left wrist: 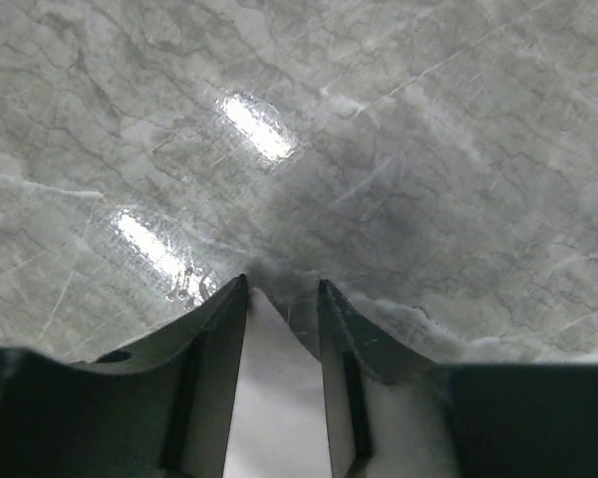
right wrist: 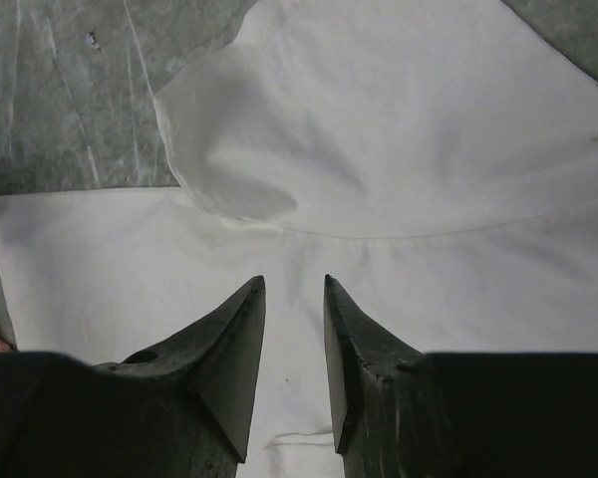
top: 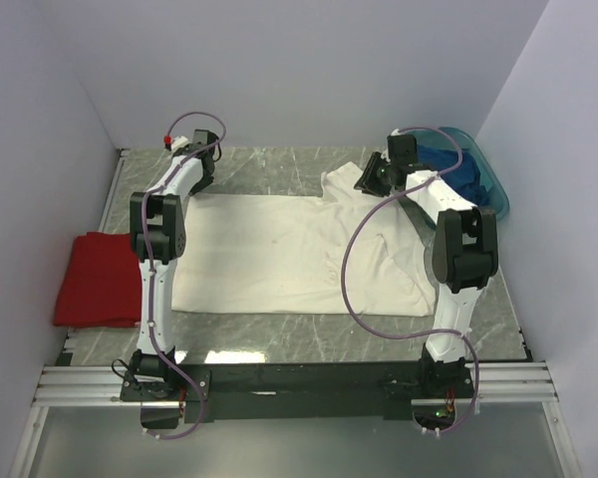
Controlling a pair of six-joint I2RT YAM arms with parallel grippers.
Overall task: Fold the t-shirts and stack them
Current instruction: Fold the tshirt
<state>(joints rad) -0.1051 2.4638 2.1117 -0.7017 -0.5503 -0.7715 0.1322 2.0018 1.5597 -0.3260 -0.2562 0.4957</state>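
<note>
The cream-white t-shirt (top: 289, 254) lies spread flat across the middle of the table. My left gripper (top: 199, 181) is at its far left corner. In the left wrist view the pointed corner of the white cloth (left wrist: 269, 398) lies between the parted fingers of that gripper (left wrist: 284, 286), and it is open. My right gripper (top: 369, 181) hovers open over the shirt's far right part, by the sleeve (right wrist: 379, 110); white fabric (right wrist: 291, 398) shows between its jaws (right wrist: 294, 281). The red t-shirt (top: 98, 281) lies folded at the left. The dark blue t-shirt (top: 463, 169) is bunched in the basin.
A teal oval basin (top: 498, 194) stands at the far right corner. White walls close in the back and both sides. The marble tabletop (left wrist: 399, 149) shows beyond the shirt's far edge. A metal rail (top: 299, 383) with both arm bases runs along the near edge.
</note>
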